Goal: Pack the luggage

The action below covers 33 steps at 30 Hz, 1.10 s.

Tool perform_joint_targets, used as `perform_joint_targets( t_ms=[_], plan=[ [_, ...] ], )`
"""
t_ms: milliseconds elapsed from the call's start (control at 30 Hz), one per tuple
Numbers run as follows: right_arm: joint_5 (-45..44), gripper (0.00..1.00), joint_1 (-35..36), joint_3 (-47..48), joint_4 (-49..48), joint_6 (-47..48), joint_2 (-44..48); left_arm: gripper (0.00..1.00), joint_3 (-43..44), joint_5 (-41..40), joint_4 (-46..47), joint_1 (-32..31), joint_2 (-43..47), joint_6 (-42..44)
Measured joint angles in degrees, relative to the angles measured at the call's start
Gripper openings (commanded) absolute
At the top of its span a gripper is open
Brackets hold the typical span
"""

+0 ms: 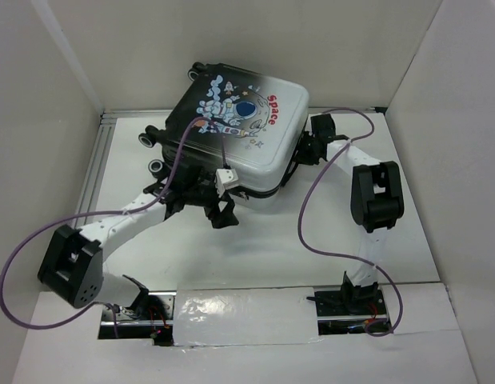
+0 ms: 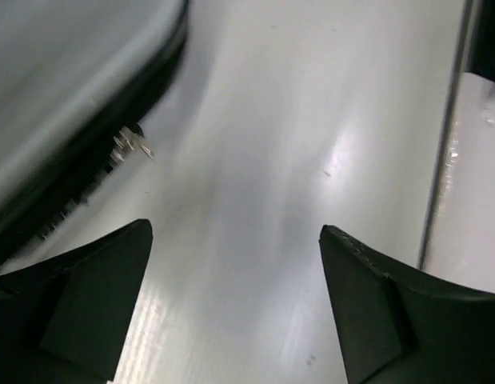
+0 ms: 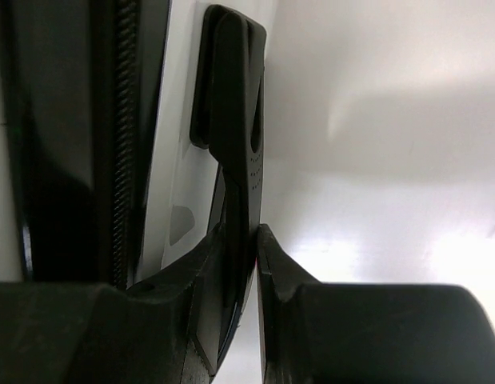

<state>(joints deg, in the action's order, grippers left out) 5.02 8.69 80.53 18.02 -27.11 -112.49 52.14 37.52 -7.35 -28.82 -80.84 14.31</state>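
Top external view: one luggage (image 1: 231, 132), printed side up, is laid flat at the far middle of the white surface (image 1: 255, 256), wheeled end to the left, between two pincers. The right pincer (image 3: 255, 240) is clamped on the one black handle (image 3: 235, 96) at its right edge; the left pincer (image 2: 235, 232), spread wide and empty, is poised just beside its near edge.

1. The luggage (image 2: 63, 96), up and left of my left pincer (image 2: 235, 232): blurred, cut off by the frame's top and left edges.
2. The zipper pulls (image 2: 131, 144), just beyond its left finger: blurred; I cannot count them.
3. The black handle (image 3: 235, 104), pinched in my right pincer (image 3: 257, 240): lower end hidden behind the fingers.
4. Overhead, the right pincer: I see no fingertips, hidden against the luggage.
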Motion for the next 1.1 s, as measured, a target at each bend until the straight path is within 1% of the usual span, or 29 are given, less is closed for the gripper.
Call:
perform_joint_targets(
  t_ms=[100,167,200,233,267,333,433,500,600,733,867,933,1100],
  plan=[
    [0.61,0.0,-1.09,4.46,1.16,4.22,-2.84,1.0,-0.04,-0.83,-2.99,-0.44,6.73,-1.18],
    [0.79,0.0,-1.81,6.19,1.42,7.15,-4.02,1.0,0.04,-2.93,-2.58,1.2,13.16,-1.9],
    [1.31,0.0,-2.23,6.93,1.75,8.55,-4.42,1.0,0.87,-5.31,-1.99,3.23,17.38,-2.78],
    [1.97,0.0,-2.75,7.63,2.16,9.84,-4.85,1.0,1.42,-6.03,-1.64,3.8,18.38,-2.89],
    [3.87,0.0,-3.56,8.7,2.99,11.72,-5.62,1.0,3.52,-8.5,-1.79,5.64,19.61,-3.45],
    [7.48,0.0,-5.11,11.04,4.37,15.04,-7.17,1.0,9.57,-12.98,-1.18,8.68,19.28,-4.48],
    [10.12,0.0,-6.4,13.99,5.81,21.97,-8.96,1.0,19.71,-20.37,-0.96,14.16,14.56,-7.19],
    [10.25,0.0,-6.27,14.78,6.8,27.26,-9.27,1.0,24.11,-24.61,0.46,17.73,10.58,-8.81],
    [11.13,0.0,-6.4,14.82,8.07,32.87,-9.14,1.0,26.16,-28.44,1.55,24.04,5.42,-12.0],
    [13.7,0.0,-7.91,12.46,7.21,37.88,-7.89,1.0,28.74,-32.96,1.2,29.9,-2.78,-15.93],
    [16.24,0.0,-9.64,9.6,7.26,40.76,-5.73,1.0,36.44,-34.88,0.02,33.11,-13.35,-18.99],
    [16.48,0.0,-10.43,8.52,7.41,41.33,-4.83,0.98,40.85,-35.12,-0.35,34.12,-18.8,-20.2],
    [15.63,0.0,-12.02,9.53,9.44,42.56,-4.87,0.89,52.72,-31.98,0.24,34.77,-32.74,-22.93]
  ],
)
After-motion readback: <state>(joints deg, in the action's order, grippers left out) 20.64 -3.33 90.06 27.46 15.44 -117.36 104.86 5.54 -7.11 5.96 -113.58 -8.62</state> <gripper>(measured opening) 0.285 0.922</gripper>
